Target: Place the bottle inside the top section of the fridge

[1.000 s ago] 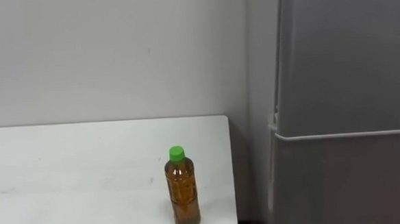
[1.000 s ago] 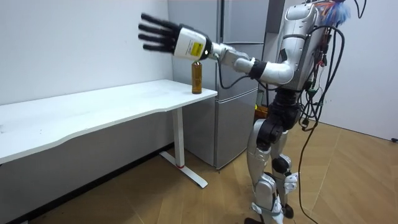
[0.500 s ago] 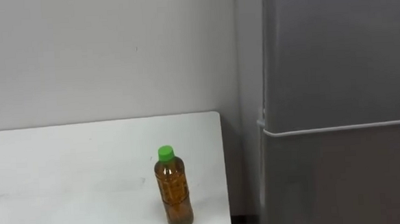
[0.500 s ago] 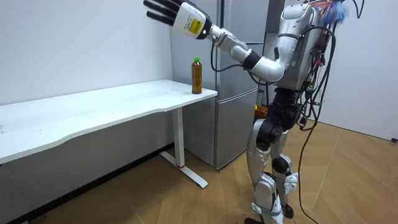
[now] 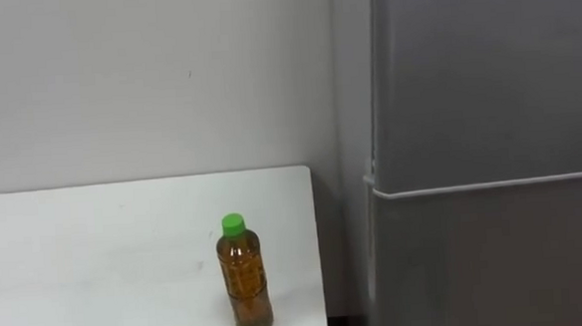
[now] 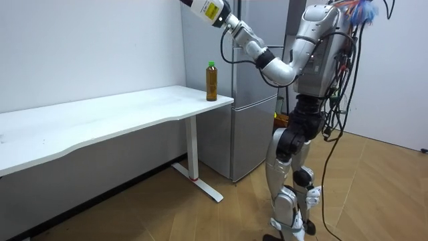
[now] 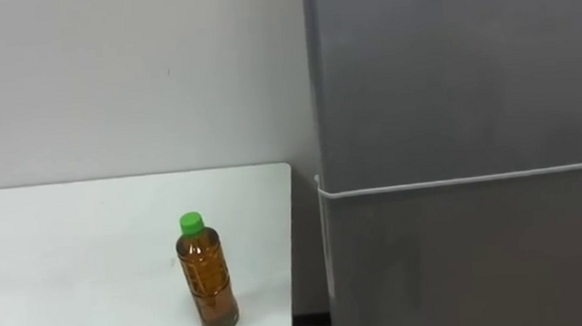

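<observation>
My left hand (image 6: 208,6) is up high above the table end. It runs off the top of the room view, so I cannot tell whether it is spread or curled. It carries no part of the task yet.

Closest to me on the white rectangular table (image 5: 76,254) stands the amber plastic bottle (image 5: 244,285) with its green screw cap (image 5: 232,224). It is upright, near the table's right edge, and nothing is touching it.

Just beyond that edge, across a narrow dark gap, stands the tall grey metal fridge (image 5: 496,262). All three of its doors are shut, and a pale seam (image 5: 492,183) divides the upper door (image 5: 486,73) from the one below. The plain white wall (image 5: 147,81) is behind the table.

My worry is the bottle's place. It is tall and narrow and stands close to the edge, so a sideways brush from my arm coming down could topple it into the gap. The upper door also has to be opened first. If I pull below the seam, I open the wrong compartment.
</observation>
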### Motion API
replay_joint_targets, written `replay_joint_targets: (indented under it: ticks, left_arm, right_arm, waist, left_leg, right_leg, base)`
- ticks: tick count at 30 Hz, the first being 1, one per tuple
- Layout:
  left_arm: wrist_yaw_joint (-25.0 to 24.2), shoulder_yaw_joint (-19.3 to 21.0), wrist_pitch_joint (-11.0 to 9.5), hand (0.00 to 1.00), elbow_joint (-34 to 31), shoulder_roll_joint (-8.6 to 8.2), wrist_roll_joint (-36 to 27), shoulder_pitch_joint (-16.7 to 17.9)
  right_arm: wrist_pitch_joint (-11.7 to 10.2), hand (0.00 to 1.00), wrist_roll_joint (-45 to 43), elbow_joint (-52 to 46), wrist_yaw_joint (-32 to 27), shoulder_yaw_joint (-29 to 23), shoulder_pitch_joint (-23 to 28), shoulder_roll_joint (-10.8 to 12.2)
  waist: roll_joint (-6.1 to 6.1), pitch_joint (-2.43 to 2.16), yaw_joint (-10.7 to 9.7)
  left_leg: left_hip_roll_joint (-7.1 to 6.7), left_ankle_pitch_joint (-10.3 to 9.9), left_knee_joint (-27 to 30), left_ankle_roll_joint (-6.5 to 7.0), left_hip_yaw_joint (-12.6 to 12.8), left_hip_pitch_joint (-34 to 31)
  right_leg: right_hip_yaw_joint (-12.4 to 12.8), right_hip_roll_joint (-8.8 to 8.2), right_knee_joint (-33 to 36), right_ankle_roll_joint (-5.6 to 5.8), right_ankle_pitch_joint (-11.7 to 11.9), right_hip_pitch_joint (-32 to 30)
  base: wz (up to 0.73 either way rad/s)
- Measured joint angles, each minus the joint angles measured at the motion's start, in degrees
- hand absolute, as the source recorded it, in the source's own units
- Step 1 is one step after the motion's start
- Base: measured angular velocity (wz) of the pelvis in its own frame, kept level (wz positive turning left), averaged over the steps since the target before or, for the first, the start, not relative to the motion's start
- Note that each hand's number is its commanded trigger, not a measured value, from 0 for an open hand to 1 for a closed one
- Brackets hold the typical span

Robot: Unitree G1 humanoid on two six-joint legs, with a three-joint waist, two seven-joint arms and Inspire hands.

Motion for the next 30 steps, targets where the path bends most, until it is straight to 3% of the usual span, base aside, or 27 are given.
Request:
replay_joint_targets:
  ticks: [6,10,14,21,24,30]
  left_arm:
    - [-4.3,-5.1,0.8,0.00,-2.6,-0.42,2.6,-2.0]
    - [-7.5,-10.1,2.5,0.00,-2.9,-0.50,3.2,-3.8]
    - [-11.6,-14.2,4.6,0.00,-3.9,-1.80,3.3,-3.8]
    - [-18.2,-18.9,6.7,0.00,-3.2,-1.86,3.0,-4.4]
    - [-19.8,-20.5,8.0,0.00,-2.3,-2.90,3.0,-4.6]
    - [-23.2,-23.7,10.1,0.00,-0.8,-4.10,1.9,-5.2]
  right_arm:
    - [0.0,0.00,0.0,0.4,-0.1,0.9,-0.8,0.1]
    - [0.1,0.00,-0.1,0.2,-0.6,2.3,-1.7,0.2]
    - [1.1,0.00,0.1,0.6,-0.6,3.4,-2.8,0.1]
    - [1.3,0.00,-0.1,2.0,-0.6,4.5,-4.2,-0.2]
    - [1.4,0.00,0.0,1.9,-0.5,4.5,-4.3,-0.2]
    - [3.6,0.00,-0.3,2.0,-0.6,4.9,-5.8,-0.1]
  waist:
    - [-0.24,0.19,-1.7]
    - [-0.40,0.33,-2.8]
    - [-0.23,0.23,-3.6]
    - [0.21,0.32,-5.7]
    - [0.40,0.40,-6.5]
    - [0.17,0.62,-8.1]
  left_leg:
    - [-0.03,0.0,0.1,0.04,0.0,0.1]
    - [0.00,0.0,0.1,0.05,0.3,-0.3]
    - [0.02,0.1,0.2,0.05,0.6,-0.5]
    - [0.04,0.1,0.2,0.05,0.9,-0.2]
    - [0.05,0.1,0.2,0.05,0.9,-0.1]
    - [0.08,0.1,0.2,0.05,1.6,-0.2]
  right_leg:
    - [-0.1,-0.10,0.4,0.00,0.0,0.0]
    - [0.4,-0.09,0.5,0.01,0.0,-0.6]
    - [1.2,-0.04,0.5,0.00,0.0,-0.9]
    - [1.3,-0.04,0.5,0.01,0.0,-0.8]
    - [1.4,-0.03,0.5,0.00,0.0,-0.8]
    - [1.8,-0.02,0.4,0.01,0.0,-1.0]
  base:
    - [0.00]
    - [-0.05]
    - [-0.06]
    - [0.00]
    - [0.00]
    - [-0.03]
